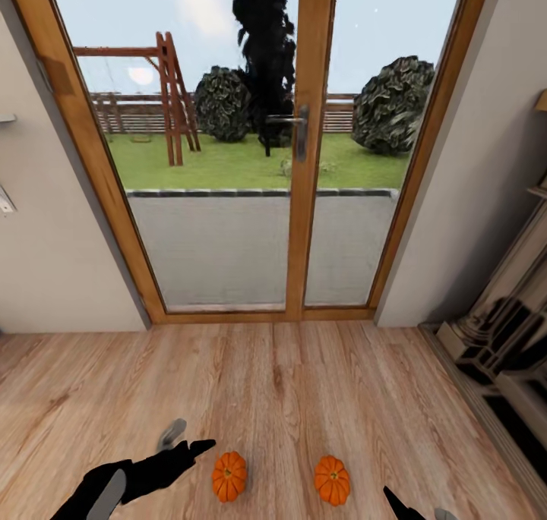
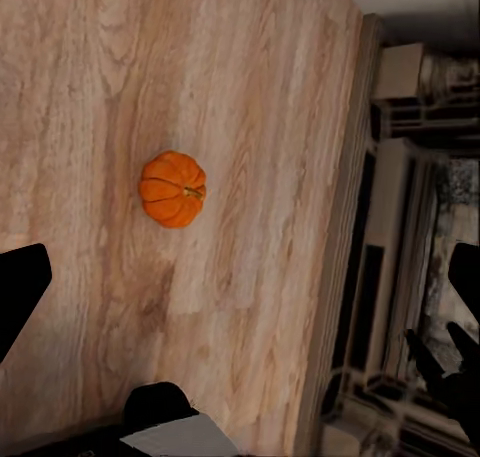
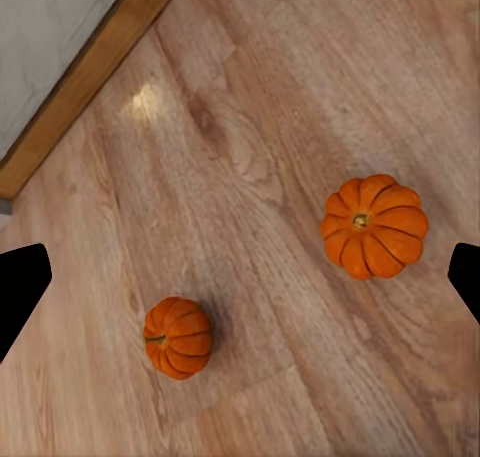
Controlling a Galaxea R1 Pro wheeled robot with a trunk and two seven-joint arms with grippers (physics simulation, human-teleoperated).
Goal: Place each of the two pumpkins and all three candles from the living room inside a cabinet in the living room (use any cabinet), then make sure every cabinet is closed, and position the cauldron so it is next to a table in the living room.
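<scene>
Two pumpkins [image 1: 229, 475] [image 1: 332, 480] are lying on the wooden floor [image 1: 289, 383] between the left pincer [image 1: 199, 448] and right pincer [image 3: 240, 277], both gaping wide and holding nothing.

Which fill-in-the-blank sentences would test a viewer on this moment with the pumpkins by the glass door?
1. Two orange pumpkins, one nearer the left end effector and the other, sit on the wooden ____.
2. Both pumpkins are ____ from each other, not touching.
3. Beyond them stands a wood-framed glass ____ with a metal handle.
4. The left end effector holds ____.

Missing words: floor; apart; door; nothing
</scene>
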